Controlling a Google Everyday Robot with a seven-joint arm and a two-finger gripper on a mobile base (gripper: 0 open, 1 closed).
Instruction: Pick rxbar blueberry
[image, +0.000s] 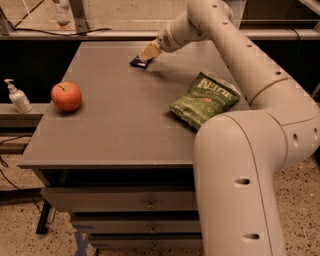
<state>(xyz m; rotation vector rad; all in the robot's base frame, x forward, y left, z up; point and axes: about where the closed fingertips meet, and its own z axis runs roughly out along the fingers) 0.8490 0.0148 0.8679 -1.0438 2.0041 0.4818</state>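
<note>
Far back on the table (115, 125), end effector (149, 52) over one rxbar blueberry (138, 62), grip unclear; one chip bag (204, 100), one apple (66, 96).

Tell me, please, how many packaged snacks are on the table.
2: rxbar blueberry at the back, by the gripper; green chip bag on the right; the arm may hide others.

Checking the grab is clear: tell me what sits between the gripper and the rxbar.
Nothing visible. The gripper sits right at the rxbar near the table's far edge; chip bag and apple lie well aside.
</note>
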